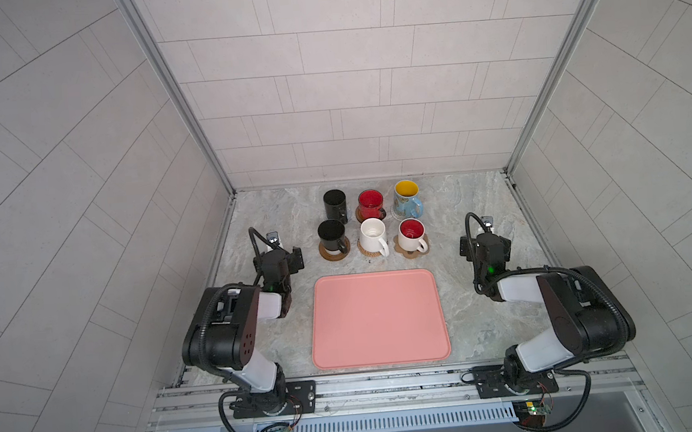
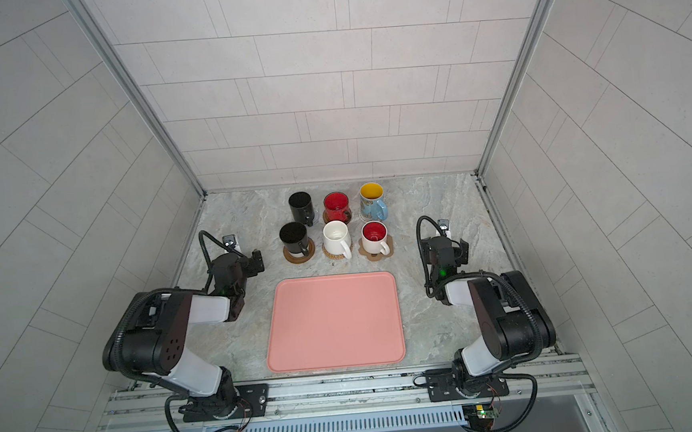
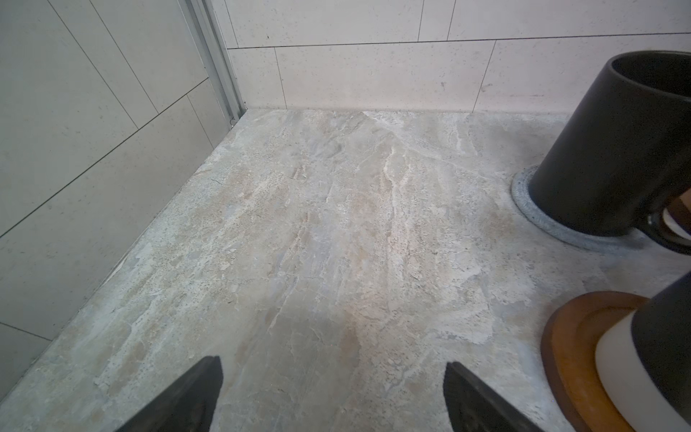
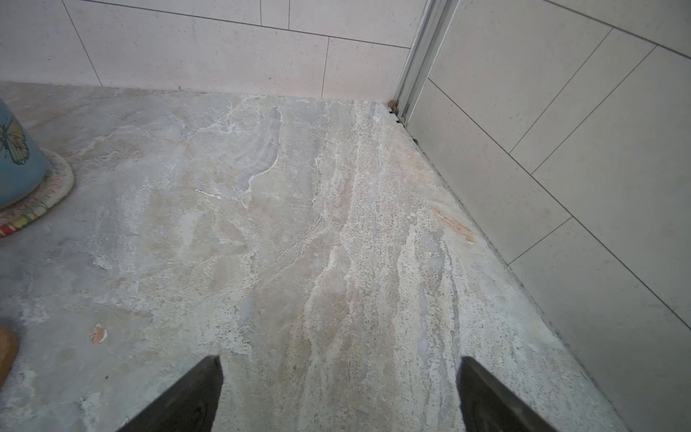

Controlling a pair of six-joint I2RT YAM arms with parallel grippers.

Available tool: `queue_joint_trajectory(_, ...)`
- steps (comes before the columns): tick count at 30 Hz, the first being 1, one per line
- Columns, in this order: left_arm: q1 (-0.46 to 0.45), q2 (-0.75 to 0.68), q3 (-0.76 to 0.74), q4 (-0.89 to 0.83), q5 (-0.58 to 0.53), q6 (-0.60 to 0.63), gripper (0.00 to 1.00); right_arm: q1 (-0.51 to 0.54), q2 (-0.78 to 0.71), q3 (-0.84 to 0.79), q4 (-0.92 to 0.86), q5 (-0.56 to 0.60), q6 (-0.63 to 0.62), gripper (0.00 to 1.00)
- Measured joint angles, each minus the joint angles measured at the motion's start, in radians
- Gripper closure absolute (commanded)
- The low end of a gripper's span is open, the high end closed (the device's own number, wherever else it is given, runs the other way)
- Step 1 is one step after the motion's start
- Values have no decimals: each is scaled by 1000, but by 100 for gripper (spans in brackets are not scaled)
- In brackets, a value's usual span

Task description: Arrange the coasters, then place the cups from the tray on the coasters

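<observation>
The tray [image 1: 378, 319] lay at the near middle of the marble tabletop [image 1: 277, 213]. The six cups [image 2: 336, 236] stood upright on the tabletop beyond the tray's far edge, in two rows of three, each on its own mat. In the far row, from left to right, a black mug [image 1: 335, 205] sat on the grey-blue woven coaster [image 3: 538, 220], a red mug [image 1: 371, 204] on a brown grooved disc [image 1: 359, 215], and a light blue mug [image 1: 406, 201] with a yellow inside on the whitish woven coaster [image 4: 56, 183]. In the near row, a second black mug [image 1: 332, 236] sat on the other brown grooved disc [image 1: 334, 256], a white mug [image 1: 373, 236] on the tan rattan coaster [image 1: 368, 254], and a white mug with a red inside [image 1: 411, 234] on the paw-shaped coaster [image 1: 411, 254]. The left gripper [image 3: 332, 368] hung low over bare tabletop just left of the two black mugs, its fingers [image 3: 187, 400] spread wide apart with nothing between them. The right gripper [image 4: 340, 368] hung over bare tabletop to the right of the cups, apart from them, its fingers [image 4: 497, 400] likewise spread wide and holding nothing.
</observation>
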Motion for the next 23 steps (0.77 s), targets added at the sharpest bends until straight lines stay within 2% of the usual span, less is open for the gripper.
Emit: queue_joint_trajectory(23,0,0,0,0,0,3,0,-4,6,3,-6,-12,0,1)
